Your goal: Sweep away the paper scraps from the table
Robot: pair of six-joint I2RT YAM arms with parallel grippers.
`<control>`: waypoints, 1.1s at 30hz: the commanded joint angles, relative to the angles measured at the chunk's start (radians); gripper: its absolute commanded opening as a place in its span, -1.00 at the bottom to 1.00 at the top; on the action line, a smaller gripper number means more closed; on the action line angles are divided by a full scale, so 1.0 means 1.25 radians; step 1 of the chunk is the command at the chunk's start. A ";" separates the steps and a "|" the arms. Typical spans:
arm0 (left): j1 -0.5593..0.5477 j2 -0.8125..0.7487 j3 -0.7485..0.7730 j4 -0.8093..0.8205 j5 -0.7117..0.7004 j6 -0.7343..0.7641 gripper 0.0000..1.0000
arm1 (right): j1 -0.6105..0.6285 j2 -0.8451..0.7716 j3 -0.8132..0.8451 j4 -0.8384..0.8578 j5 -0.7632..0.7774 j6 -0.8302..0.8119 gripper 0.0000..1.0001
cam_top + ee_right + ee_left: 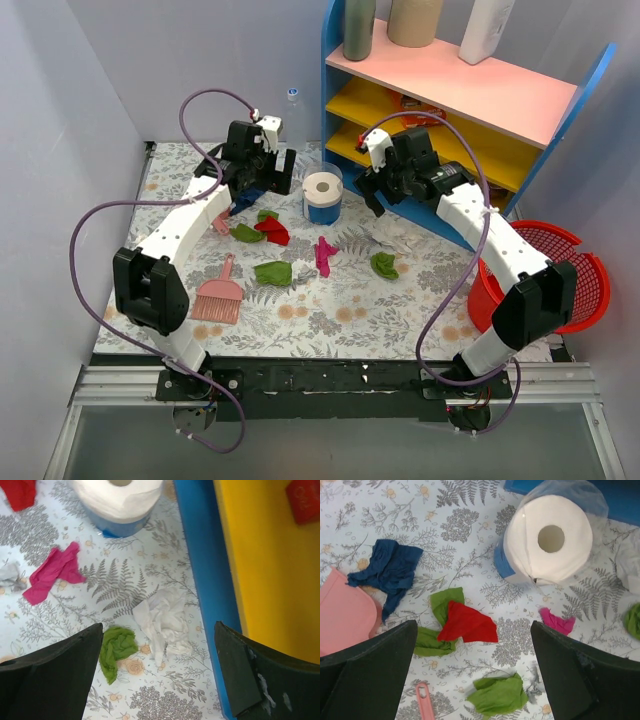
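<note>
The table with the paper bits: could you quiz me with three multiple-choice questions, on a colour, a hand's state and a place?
1. The scrap nearest the blue shelf is: A red; B whitish; C dark blue.
2. The left hand is: A shut on that scrap; B shut, empty; C open, holding nothing.
3. The pink brush lies: A on the blue shelf; B on the table beside the left arm; C in the left hand.
Answers: 1 B, crumpled white paper lies by the shelf wall; 2 C, a wide gap, nothing gripped; 3 B, it lies flat on the cloth.
</note>
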 commanded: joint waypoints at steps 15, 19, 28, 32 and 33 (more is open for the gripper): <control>0.135 -0.037 -0.017 -0.374 0.186 0.298 0.96 | 0.017 0.075 0.050 -0.092 -0.197 -0.163 0.87; 0.135 -0.089 -0.125 -0.346 0.151 0.235 0.95 | 0.017 0.072 0.035 -0.096 -0.215 -0.158 0.87; 0.137 -0.115 -0.312 -0.348 0.034 0.249 0.72 | 0.018 0.063 0.007 -0.091 -0.213 -0.168 0.86; 0.138 -0.100 -0.345 -0.330 0.023 0.255 0.72 | 0.018 0.064 0.004 -0.090 -0.218 -0.169 0.86; 0.138 -0.099 -0.348 -0.322 0.024 0.255 0.72 | 0.019 0.065 0.005 -0.090 -0.219 -0.169 0.86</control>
